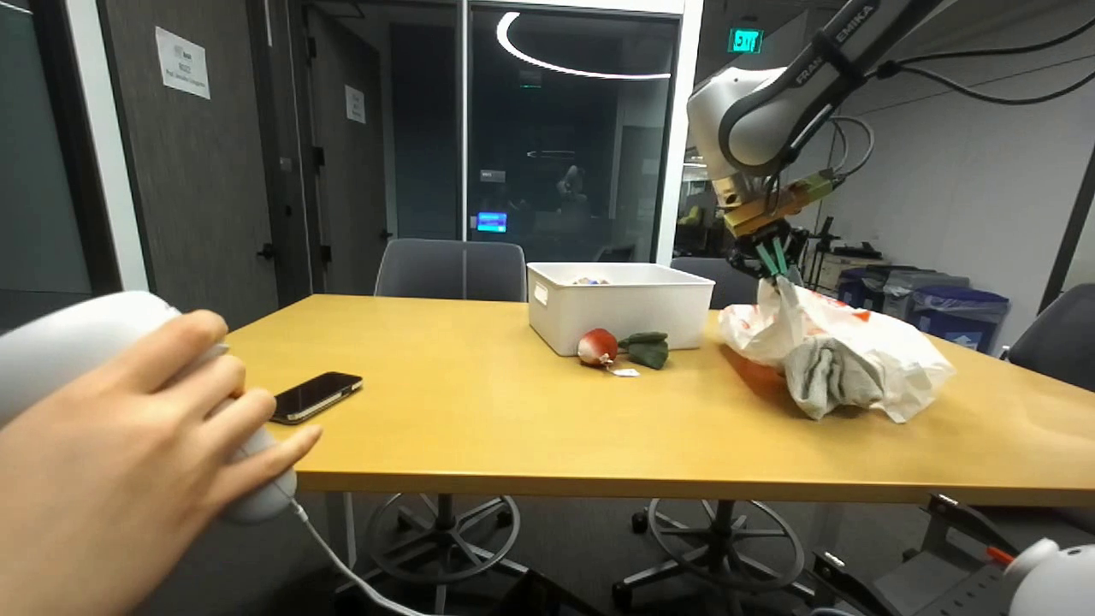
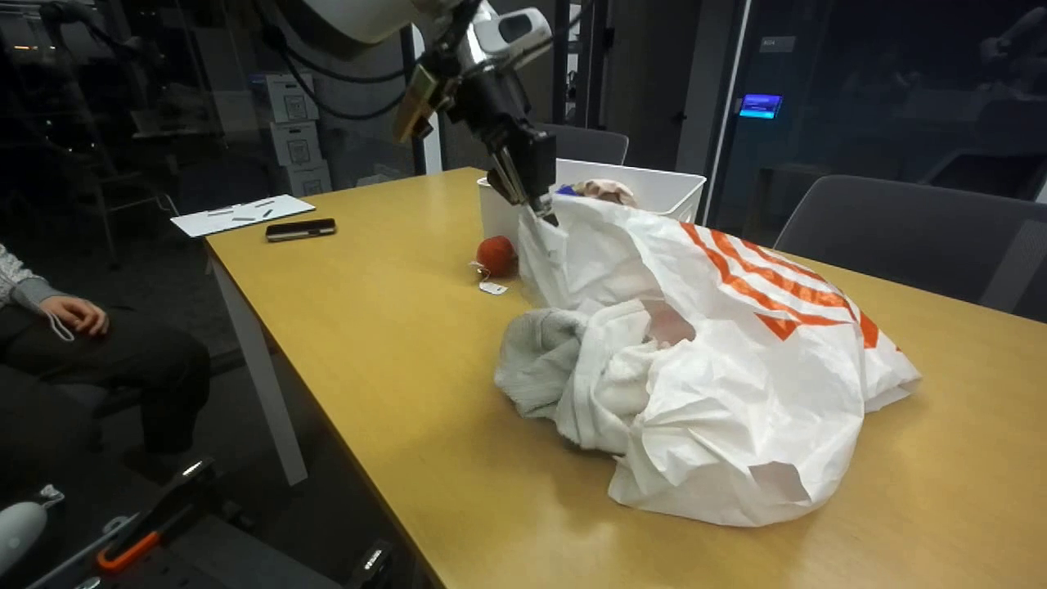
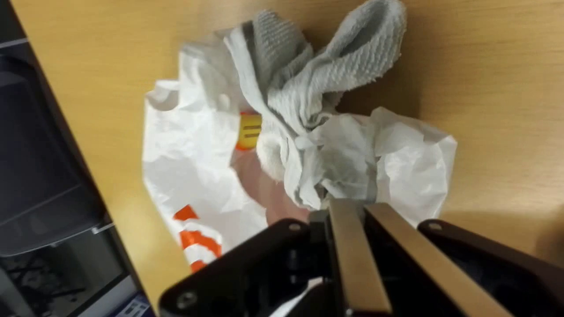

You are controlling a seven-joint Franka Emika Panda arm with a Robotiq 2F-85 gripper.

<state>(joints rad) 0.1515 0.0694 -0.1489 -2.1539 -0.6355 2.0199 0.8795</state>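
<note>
White bag (image 2: 736, 401) pinched by the gripper (image 1: 777, 270)!

Here we are: fingers drawn close together, nipping a raised fold of the bag, whose bulk slumps across the yellow table (image 1: 479, 419). Out of its mouth bulges a grey towel (image 1: 821, 376), spilling onto the tabletop! Near the bag, a white bin (image 1: 624, 299), with a red-and-white ball (image 1: 597, 346) and a green object (image 1: 648, 352) lying just beside it. Well apart, a phone (image 1: 316, 396) lies on the table; behind, a grey chair (image 1: 449, 267).
</note>
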